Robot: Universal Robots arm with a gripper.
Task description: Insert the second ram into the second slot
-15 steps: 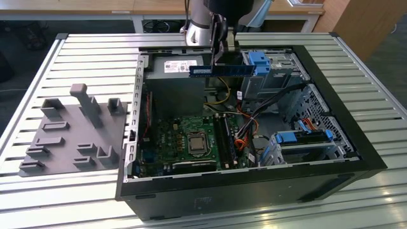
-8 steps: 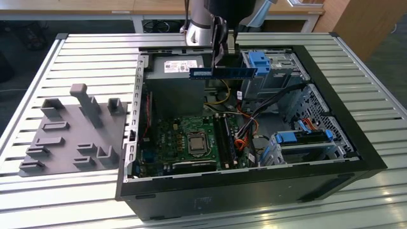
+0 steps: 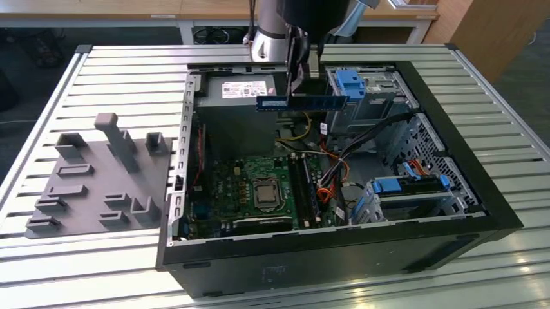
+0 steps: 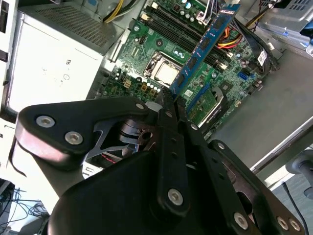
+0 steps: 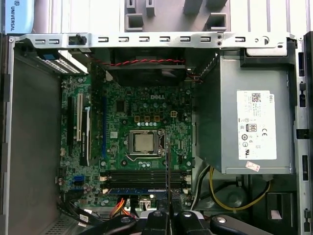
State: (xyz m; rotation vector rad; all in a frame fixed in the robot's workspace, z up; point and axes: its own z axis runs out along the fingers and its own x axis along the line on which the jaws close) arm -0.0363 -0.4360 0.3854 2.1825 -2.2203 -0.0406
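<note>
pinches the second ram (image 3: 331, 101) at mid-length, along its upper edge, in the gripper (image 3: 306, 92); fingers (image 4: 167, 122) pressed onto the two flat faces of the stick, with only the thin board between them.

holds it in the air above the open computer case (image 3: 481, 193), over the gap between the power supply (image 3: 241, 96) and the drive cage (image 3: 369, 96), well apart from the motherboard (image 3: 228, 187) below.

carries it level and on edge: long axis running across the exterior view from left to right, flat faces upright. bears a white sticker at the end toward the exterior view's left, blue board along the rest; dark chips in a row along the face in the second wrist view, where one half reaches away from the fingertips over the board.

stands at about a right angle to the memory slots (image 5: 144, 176): edge-on in the first wrist view, a thin dark line crossing them just beside the cpu socket (image 5: 143, 143). next to the black slots, on the side away from the socket, one blue strip (image 5: 139, 191) lying parallel to them.

on the power supply, a large white label (image 5: 257, 129) with printed marks and a square code. on the motherboard, small white lettering above the socket.

beside the case, toward the exterior view's left, a grey fixture plate (image 3: 94, 180) with upright blocks, resting on the slatted metal table (image 3: 129, 71).
</note>
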